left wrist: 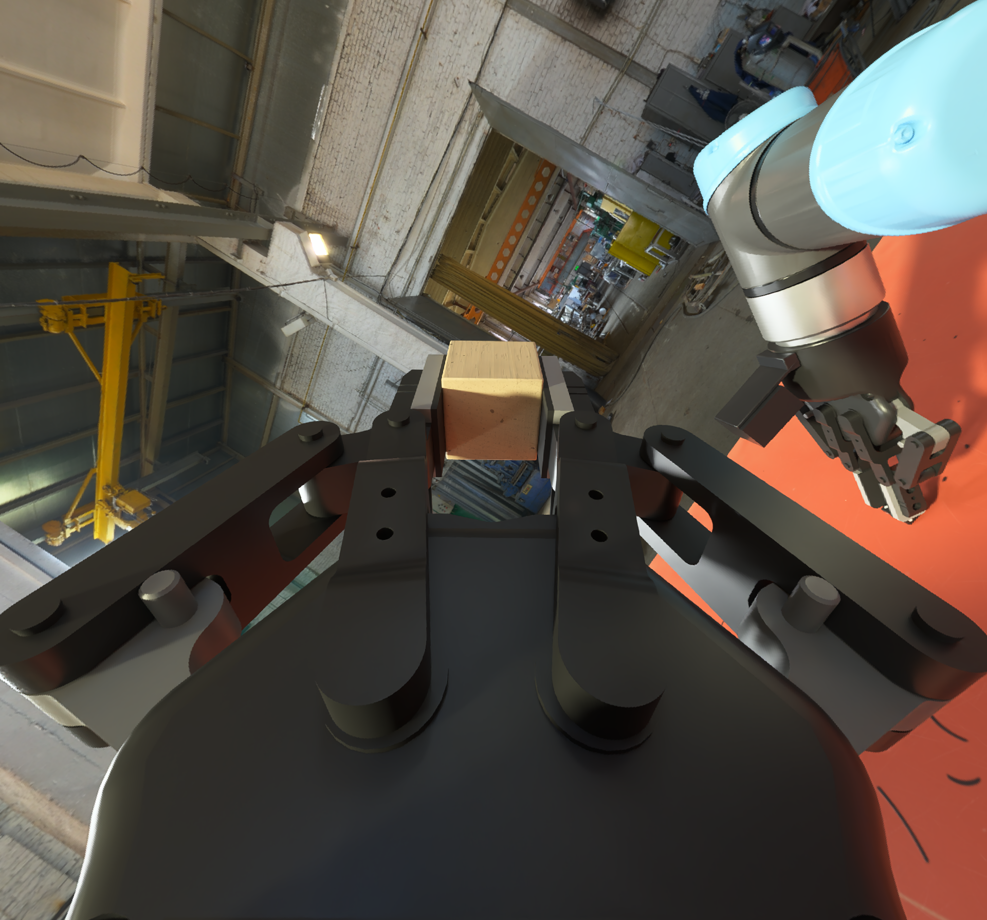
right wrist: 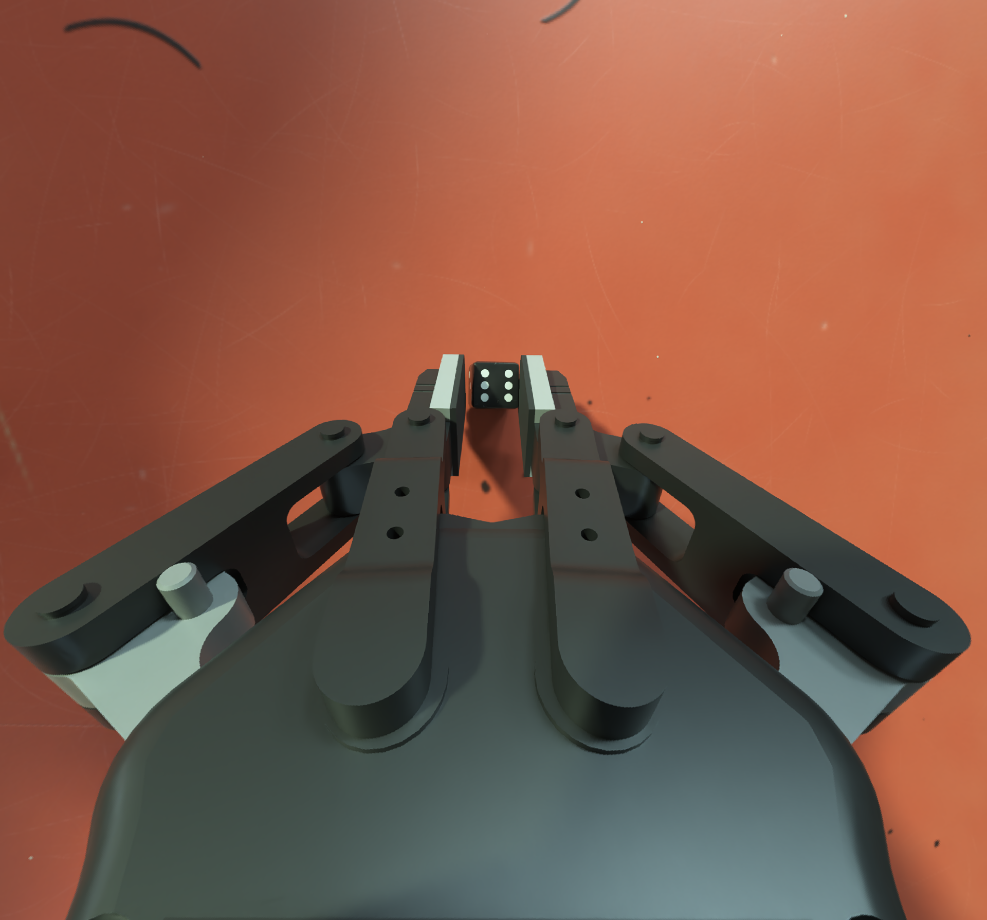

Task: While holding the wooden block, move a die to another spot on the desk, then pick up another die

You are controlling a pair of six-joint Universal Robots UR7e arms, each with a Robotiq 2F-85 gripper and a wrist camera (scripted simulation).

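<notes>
Room: the left wrist view looks out into an industrial hall with white brick walls, a yellow crane (left wrist: 115, 403) at left and an open doorway (left wrist: 561, 258) far centre.

Surface: an orange-red surface (right wrist: 694, 200), scuffed, with thin dark curved marks and small dark specks.

Left gripper (left wrist: 490, 403): narrowed partway and clamped on the wooden block (left wrist: 490, 400), a pale cube pinched at both side faces by the pads, held off the surface.

Right gripper (right wrist: 491, 387): pointed down at the surface, its fingers drawn close with a black die (right wrist: 495, 385) between the tips. A thin gap shows on the left side of the die; contact on the right cannot be confirmed. The die shows six white pips on its facing side.

Writing: none legible in either view.
</notes>
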